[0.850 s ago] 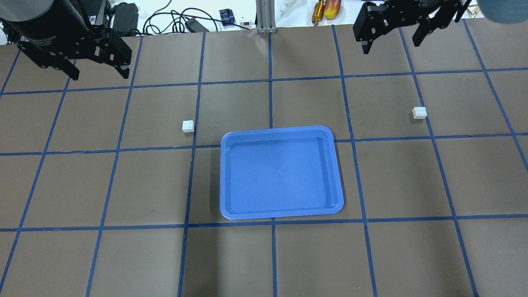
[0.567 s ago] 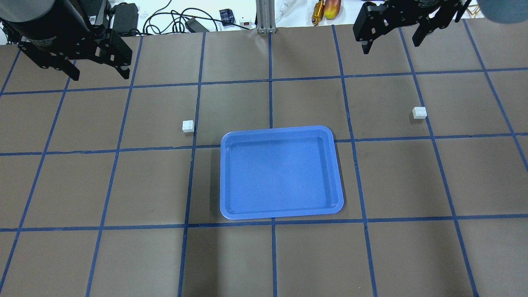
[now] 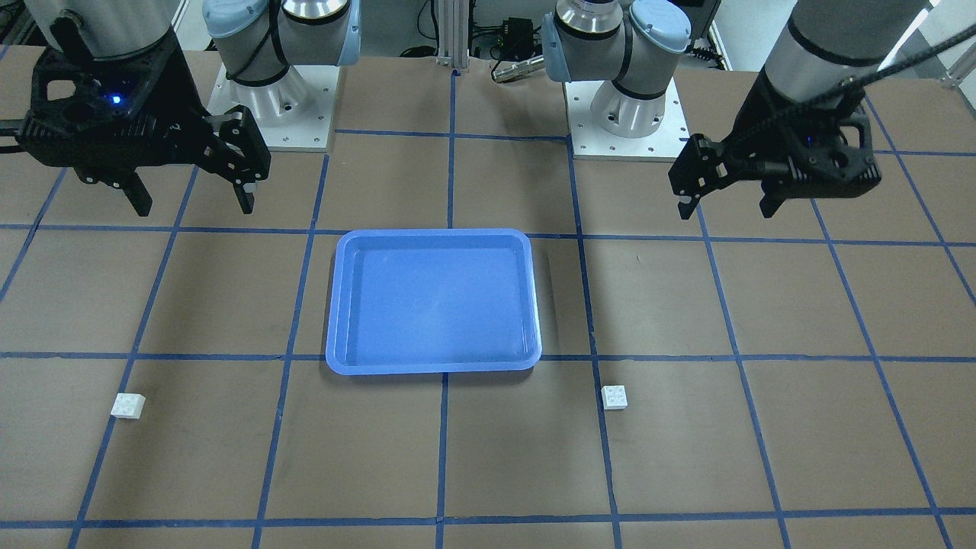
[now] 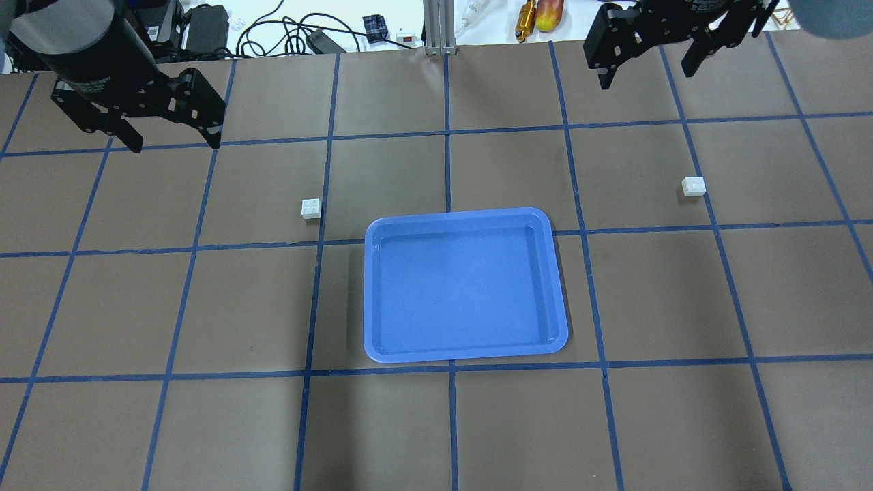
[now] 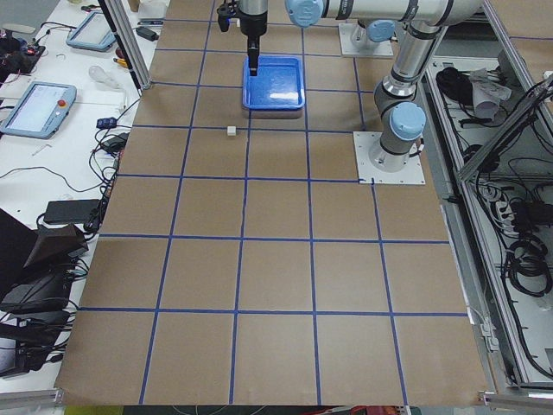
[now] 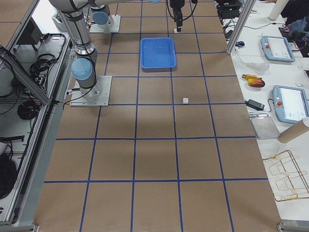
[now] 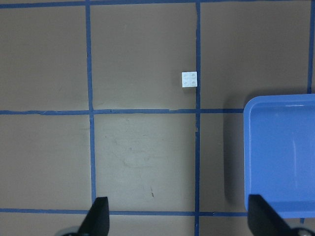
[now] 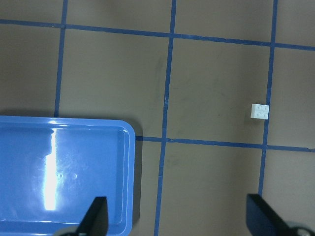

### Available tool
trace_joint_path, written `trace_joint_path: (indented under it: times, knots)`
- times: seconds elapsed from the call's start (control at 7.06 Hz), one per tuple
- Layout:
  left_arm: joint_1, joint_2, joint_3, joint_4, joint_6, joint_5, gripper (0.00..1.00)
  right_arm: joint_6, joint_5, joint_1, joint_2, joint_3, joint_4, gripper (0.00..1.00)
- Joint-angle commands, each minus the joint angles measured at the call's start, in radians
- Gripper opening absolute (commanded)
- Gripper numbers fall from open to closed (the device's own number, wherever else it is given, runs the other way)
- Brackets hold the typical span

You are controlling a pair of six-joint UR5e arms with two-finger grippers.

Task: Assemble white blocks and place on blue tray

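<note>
The blue tray (image 4: 466, 285) lies empty at the table's middle, also in the front view (image 3: 433, 301). One white block (image 4: 311, 209) sits on the table just left of the tray's far left corner. The other white block (image 4: 693, 186) sits far to the right. My left gripper (image 4: 176, 144) is open and empty, raised over the far left, well away from the left block. My right gripper (image 4: 645, 78) is open and empty over the far right. The left wrist view shows a block (image 7: 189, 79) and the tray (image 7: 280, 157). The right wrist view shows the other block (image 8: 260, 111).
Cables, a black power adapter (image 4: 206, 27) and small tools lie beyond the table's far edge. The two arm bases (image 3: 274, 99) stand on the robot's side of the table. Blue tape lines grid the brown surface.
My left gripper has shifted slightly right and toward the table's middle. The right gripper, the blocks and the tray have not moved.
</note>
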Motion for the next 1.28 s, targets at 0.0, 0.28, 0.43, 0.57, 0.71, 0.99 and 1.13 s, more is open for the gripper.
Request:
trace_joint_path:
  times: [0.0,0.28,0.43,0.57,0.71,0.99,1.13]
  knots:
    - [0.002,-0.160,-0.031,0.136,-0.004,-0.028,1.00,0.000,0.000,0.000,0.000,0.000,0.000,1.00]
    - [-0.005,-0.294,-0.065,0.335,0.002,-0.028,0.95,0.000,0.000,0.000,0.000,0.000,0.000,1.00]
    - [-0.009,-0.352,-0.086,0.375,0.000,-0.029,0.95,0.000,0.000,0.000,0.000,0.000,0.000,1.00]
    - [-0.035,-0.398,-0.106,0.459,-0.010,-0.029,0.97,0.000,0.000,0.000,0.000,0.000,0.000,1.00]
    - [-0.073,-0.425,-0.111,0.507,-0.055,-0.028,0.99,0.000,0.000,0.000,0.000,0.000,0.000,1.00]
    - [-0.083,-0.454,-0.114,0.520,-0.076,-0.028,0.99,0.000,0.000,0.000,0.000,0.000,0.000,1.00]
    - [-0.083,-0.460,-0.123,0.520,-0.076,-0.026,0.99,0.000,0.000,0.000,0.000,0.000,0.000,1.00]
